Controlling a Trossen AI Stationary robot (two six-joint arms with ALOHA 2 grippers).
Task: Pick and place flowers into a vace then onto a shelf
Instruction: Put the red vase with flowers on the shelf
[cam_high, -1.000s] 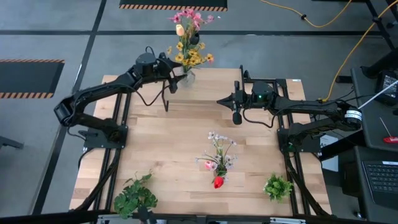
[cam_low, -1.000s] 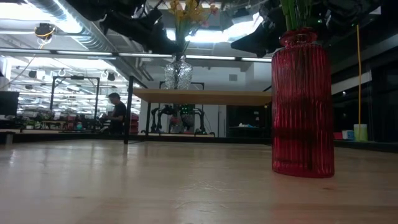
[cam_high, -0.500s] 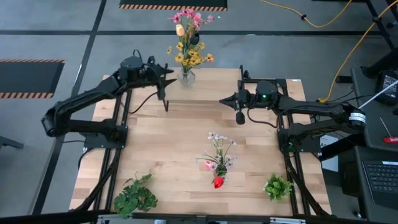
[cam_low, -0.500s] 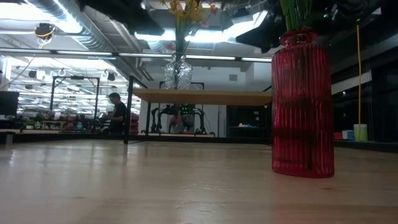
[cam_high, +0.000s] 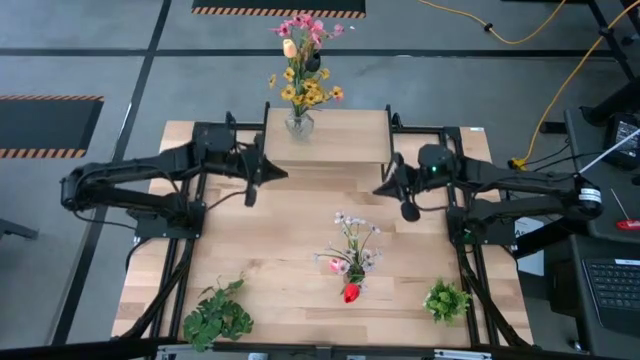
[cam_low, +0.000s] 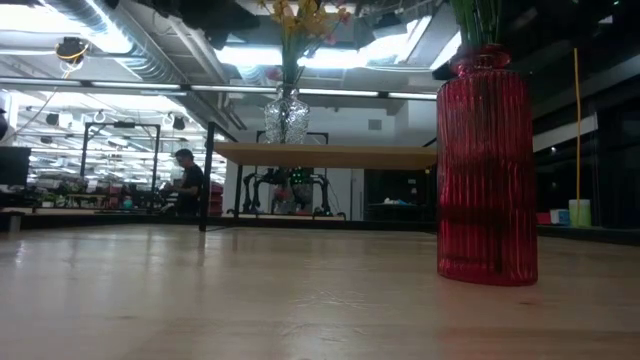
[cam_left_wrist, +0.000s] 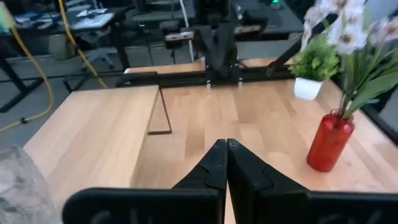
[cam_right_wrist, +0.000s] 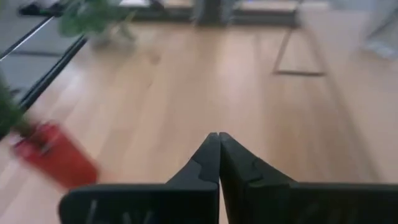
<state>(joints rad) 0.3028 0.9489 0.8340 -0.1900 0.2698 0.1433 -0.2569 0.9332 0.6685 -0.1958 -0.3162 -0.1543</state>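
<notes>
1. Two vases in play: clear glass vase (cam_high: 298, 124) w/ a yellow-and-pink bunch of flowers (cam_high: 303, 60) stands on the shelf (cam_high: 345, 140), beyond both grippers; red vase (cam_high: 350, 293) w/ white, pink & red flowers (cam_high: 352, 245) stands on the tabletop (cam_high: 280, 260), between the two arms and nearer the table's front than either gripper

2. Left gripper (cam_high: 250, 192): fingers (cam_left_wrist: 214, 163) pressed together on nothing, just off the shelf's left front corner, well apart from the glass vase; wrist view shows the red vase ahead of it and off to one side

3. Right gripper (cam_high: 408, 207): fingers (cam_right_wrist: 214, 158) likewise together, empty, just off the shelf's right front corner; red vase lies ahead and to one side in its wrist view, blurred

4. Done, judging by the layout: first bouquet is in its vase and up on the shelf, upright

5. Left, as a judgement: red vase w/ its flowers not yet on the shelf; bare board beside the glass vase looks like room for it. No loose stems visible on the table

6. Two bushy green plants (cam_high: 217, 315) (cam_high: 446, 299) at the front corners, well in front of both grippers, not part of the job
</notes>
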